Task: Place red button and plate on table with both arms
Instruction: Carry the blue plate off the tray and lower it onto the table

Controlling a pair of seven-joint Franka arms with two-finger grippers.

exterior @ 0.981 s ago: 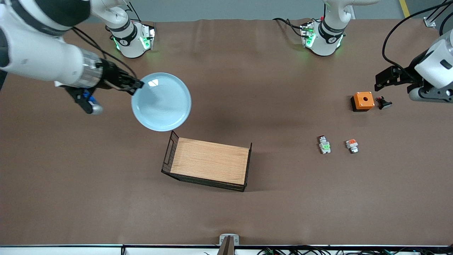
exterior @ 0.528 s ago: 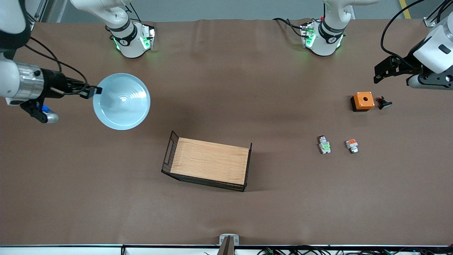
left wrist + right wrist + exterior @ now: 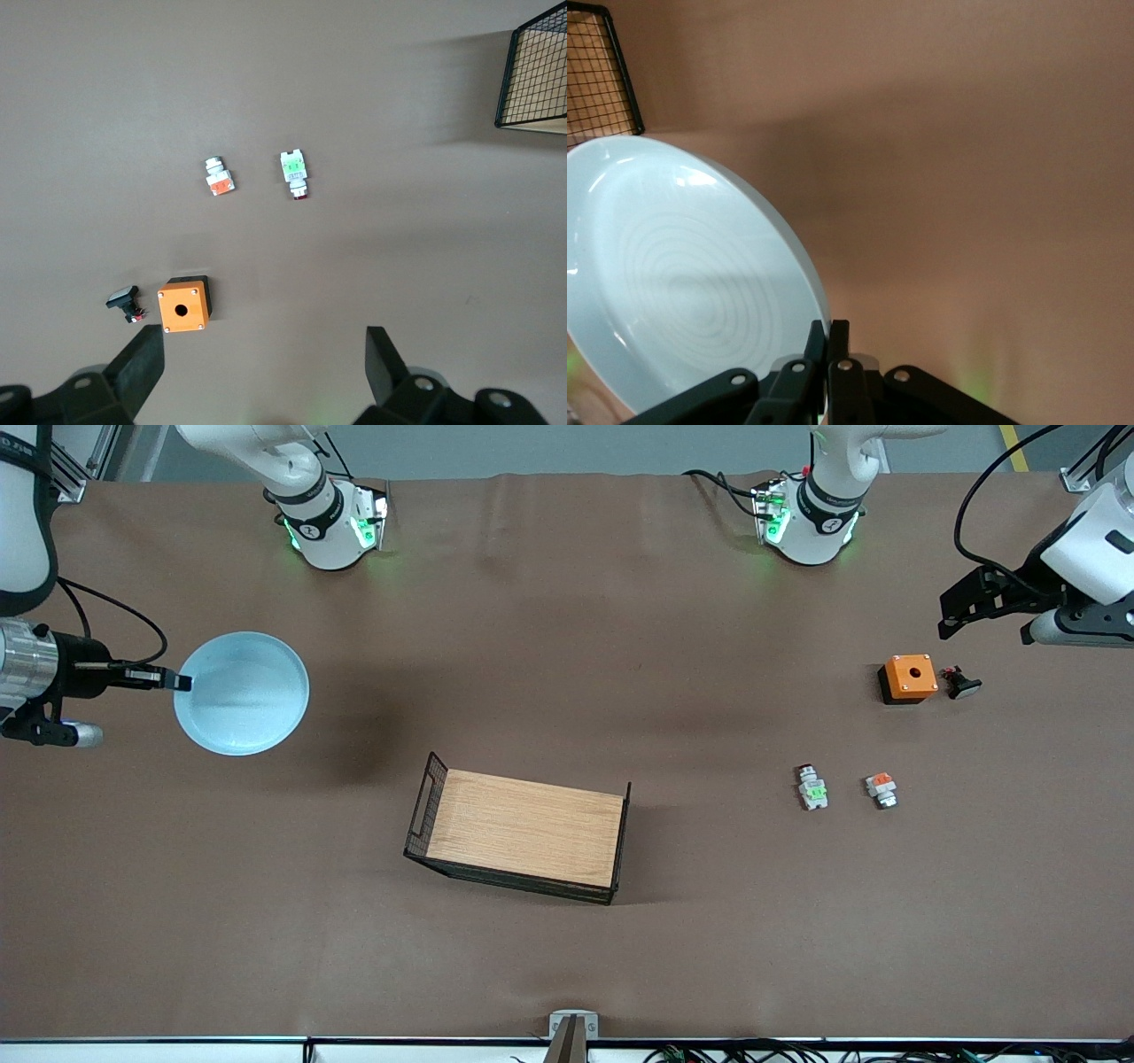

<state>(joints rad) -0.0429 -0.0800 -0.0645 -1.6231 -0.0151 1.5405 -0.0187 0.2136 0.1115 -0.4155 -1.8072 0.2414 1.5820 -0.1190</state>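
My right gripper (image 3: 180, 682) is shut on the rim of the pale blue plate (image 3: 242, 693) and holds it over the brown table (image 3: 567, 957) at the right arm's end; the plate also shows in the right wrist view (image 3: 682, 274), pinched at its edge by my right gripper (image 3: 830, 330). The red button (image 3: 811, 786), white-grey with a green block and a dark red cap, lies on the cloth toward the left arm's end; it also shows in the left wrist view (image 3: 295, 172). My left gripper (image 3: 264, 359) is open and empty, up over the cloth near the orange box (image 3: 908, 677).
A wooden tray with black wire ends (image 3: 523, 838) stands mid-table. A similar switch piece with an orange block (image 3: 881, 789) lies beside the red button. A small black part (image 3: 959, 683) lies beside the orange box.
My right gripper has carried the plate away from the tray toward the right arm's end of the table and lowered it. The left arm has barely shifted.
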